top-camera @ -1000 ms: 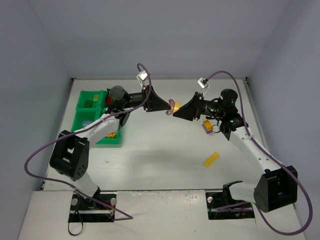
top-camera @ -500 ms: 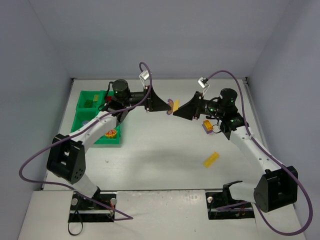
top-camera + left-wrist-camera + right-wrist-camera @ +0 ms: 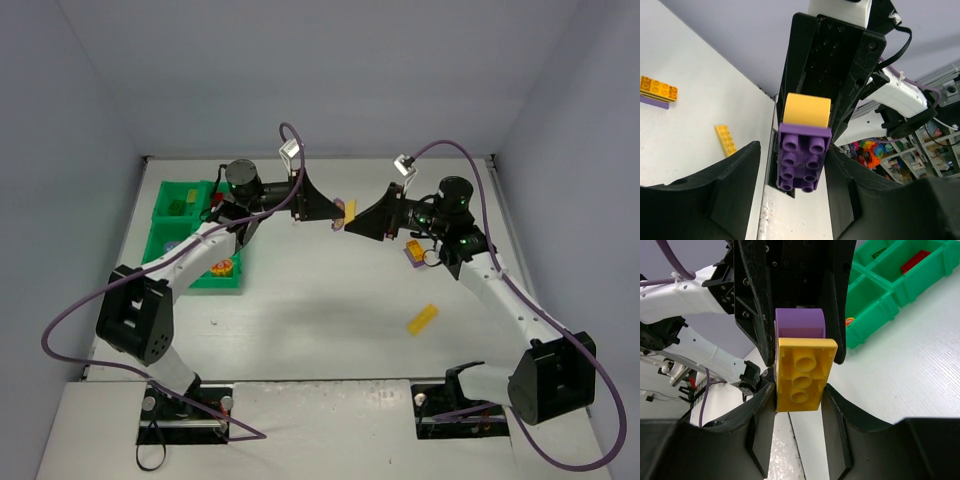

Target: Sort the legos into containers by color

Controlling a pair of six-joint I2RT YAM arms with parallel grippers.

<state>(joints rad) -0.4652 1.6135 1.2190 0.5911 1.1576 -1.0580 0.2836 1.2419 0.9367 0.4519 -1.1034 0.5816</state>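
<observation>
A purple brick (image 3: 801, 161) stuck to a yellow brick (image 3: 801, 375) hangs in mid-air between my two grippers, seen in the top view (image 3: 348, 210). My right gripper (image 3: 799, 407) is shut on the yellow half; in the top view (image 3: 354, 222) it points left. My left gripper (image 3: 795, 167) is open with its fingers either side of the purple half, a gap showing on its left; in the top view (image 3: 334, 212) it points right. The green tray (image 3: 160, 240) of compartments lies at the far left and holds a few bricks.
A yellow-on-purple brick stack (image 3: 412, 250) lies under the right arm, also in the left wrist view (image 3: 659, 91). A long yellow brick (image 3: 422, 318) lies right of centre. The tray (image 3: 900, 282) holds a red brick (image 3: 914, 259). Grey walls enclose the table.
My left gripper has barely moved and is closing over the purple end of the held stack. The right gripper has held still with the stack.
</observation>
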